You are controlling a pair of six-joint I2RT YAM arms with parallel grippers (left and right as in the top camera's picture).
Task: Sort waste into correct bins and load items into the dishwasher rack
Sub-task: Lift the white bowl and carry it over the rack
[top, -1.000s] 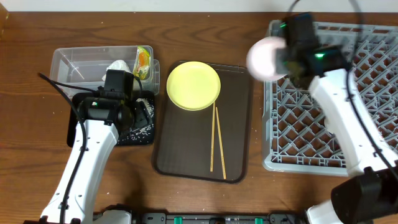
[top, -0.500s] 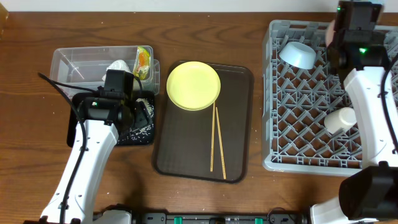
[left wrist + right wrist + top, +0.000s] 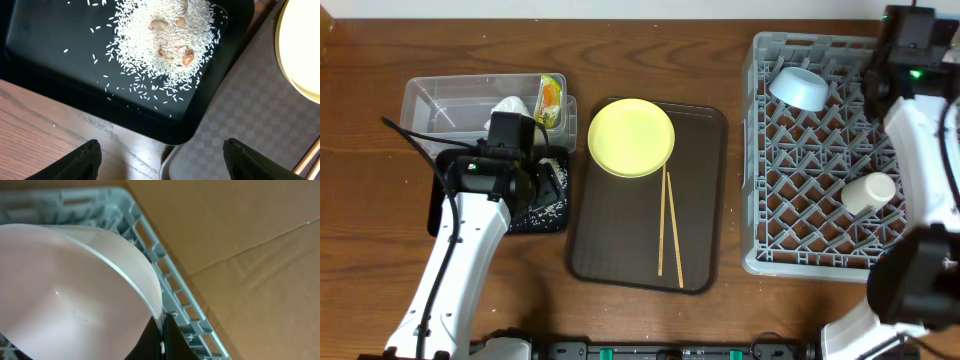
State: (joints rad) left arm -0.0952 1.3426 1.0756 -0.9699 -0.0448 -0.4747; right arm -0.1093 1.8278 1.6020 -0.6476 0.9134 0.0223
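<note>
Over the far right corner of the dishwasher rack (image 3: 800, 200), I am pinching the white-pinkish bowl (image 3: 75, 295) by its rim in my right gripper (image 3: 162, 339), the grid lying right below.

Left claw (image 3: 161, 161) spread open, facing down, right claw (image 3: 161, 339) pinching pinkish bowl (image 3: 75, 295)

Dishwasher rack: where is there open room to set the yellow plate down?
The dishwasher rack is bare across its middle and near-left, between the light blue bowl and the small cup. Its far edge is crowded: that bowl, plus the right gripper shut on the white-pinkish bowl at the far-right corner.
</note>
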